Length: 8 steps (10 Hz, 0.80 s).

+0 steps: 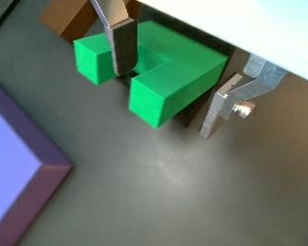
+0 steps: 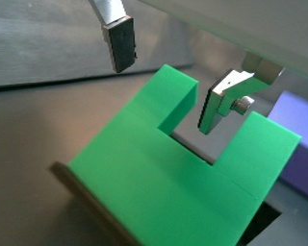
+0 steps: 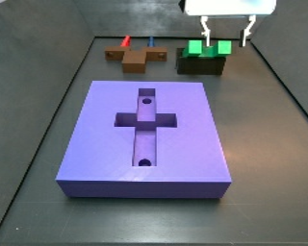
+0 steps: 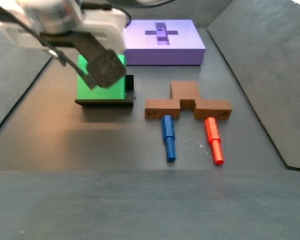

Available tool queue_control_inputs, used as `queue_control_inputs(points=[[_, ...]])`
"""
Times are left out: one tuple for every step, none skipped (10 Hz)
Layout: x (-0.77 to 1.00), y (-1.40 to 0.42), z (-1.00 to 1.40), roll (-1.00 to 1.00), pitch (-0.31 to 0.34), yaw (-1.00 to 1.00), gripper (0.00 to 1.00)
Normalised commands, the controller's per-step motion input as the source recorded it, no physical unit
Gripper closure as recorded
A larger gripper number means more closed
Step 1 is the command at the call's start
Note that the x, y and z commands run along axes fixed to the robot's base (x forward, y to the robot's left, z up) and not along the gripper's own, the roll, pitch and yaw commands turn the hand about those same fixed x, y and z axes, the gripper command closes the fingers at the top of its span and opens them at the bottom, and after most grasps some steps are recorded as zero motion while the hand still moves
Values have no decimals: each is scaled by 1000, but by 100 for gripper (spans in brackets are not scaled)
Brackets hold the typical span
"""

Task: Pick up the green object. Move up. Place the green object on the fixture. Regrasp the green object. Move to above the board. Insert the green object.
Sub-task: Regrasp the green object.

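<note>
my pincer (image 3: 225,41) hangs at the far end of the counter (image 3: 266,115), right over the green piece (image 3: 204,48), which sits propped on the dark fixture (image 3: 200,65) rather than on the counter itself. in both wrist views my fingers are spread: one silver finger (image 1: 115,43) reaches into the square notch of the green piece (image 1: 150,67), and the other finger (image 1: 230,104) stands outside one prong, so that prong lies between the two plates. i cannot tell for sure whether either pad touches the green (the near plate looks close against it, the outer one just beside it), and nothing is pinched. in a wrist view the green piece (image 2: 169,178) leans tilted, its notch toward my fingers, with one finger (image 2: 118,43) clear above it and apart from it. the purple board (image 3: 146,139) lies flat in the middle of the counter, well apart from the piece, showing its cross-shaped recess and two round holes. beside the fixture sits a brown cross-shaped block (image 4: 186,104) with a blue peg (image 4: 169,136) and a red peg (image 4: 214,139) lying just in front of it. in a side view my arm hides much of the green piece (image 4: 102,91), which rests on the fixture (image 4: 108,101).
</note>
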Motion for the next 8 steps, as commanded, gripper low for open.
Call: queue_control_inputs(points=[[29, 0, 23, 1000, 89, 3, 0], [0, -11, 17, 1000, 51, 29, 0], [0, -14, 14, 1000, 49, 34, 0], [0, -14, 14, 1000, 46, 31, 0], [-46, -111, 140, 1000, 26, 9, 0], [-160, -329, 320, 1000, -6, 29, 0], [0, -474, 260, 1000, -23, 66, 0], [0, -411, 0, 1000, -66, 114, 0]])
